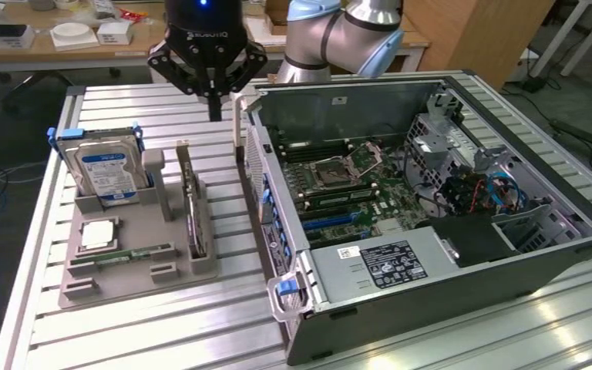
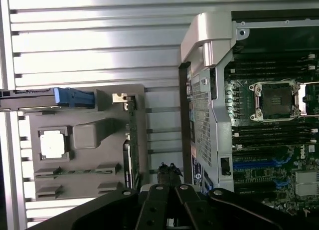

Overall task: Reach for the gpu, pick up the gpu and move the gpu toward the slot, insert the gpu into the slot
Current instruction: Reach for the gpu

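In my exterior view the gripper (image 1: 215,114) hangs over the slatted table (image 1: 121,100), pinched shut as far as I can make out, with nothing in its grasp. The gpu (image 1: 191,210) stands on edge in the grey holder (image 1: 136,231), at about 6 o'clock from the gripper and apart from it. The open computer case (image 1: 430,231) is at the gpu's 3 o'clock.

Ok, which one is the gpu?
At the exterior view's left of the open computer case sits a grey tray. The gpu stands on edge along its side nearest the case, a thin dark card, unlike the boxy hard drive and small memory stick.
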Tool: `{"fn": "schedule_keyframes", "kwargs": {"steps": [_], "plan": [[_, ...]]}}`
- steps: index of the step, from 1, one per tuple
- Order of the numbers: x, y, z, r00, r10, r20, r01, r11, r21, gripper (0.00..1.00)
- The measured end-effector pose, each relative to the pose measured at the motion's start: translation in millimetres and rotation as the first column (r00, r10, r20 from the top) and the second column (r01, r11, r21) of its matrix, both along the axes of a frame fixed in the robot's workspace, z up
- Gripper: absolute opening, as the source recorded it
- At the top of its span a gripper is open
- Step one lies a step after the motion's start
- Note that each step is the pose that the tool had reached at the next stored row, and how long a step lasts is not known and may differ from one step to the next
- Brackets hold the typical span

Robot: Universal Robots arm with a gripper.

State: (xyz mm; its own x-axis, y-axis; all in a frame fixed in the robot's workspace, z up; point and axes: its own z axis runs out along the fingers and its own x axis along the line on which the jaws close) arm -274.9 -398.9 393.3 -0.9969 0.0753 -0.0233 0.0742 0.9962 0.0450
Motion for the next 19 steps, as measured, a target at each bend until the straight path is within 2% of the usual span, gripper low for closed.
{"fn": "schedule_keyframes", "kwargs": {"steps": [19], "plan": [[-37.7,0.0,0.0,1.0,0.0,-0.0001,0.0,1.0,0.0,0.1]]}}
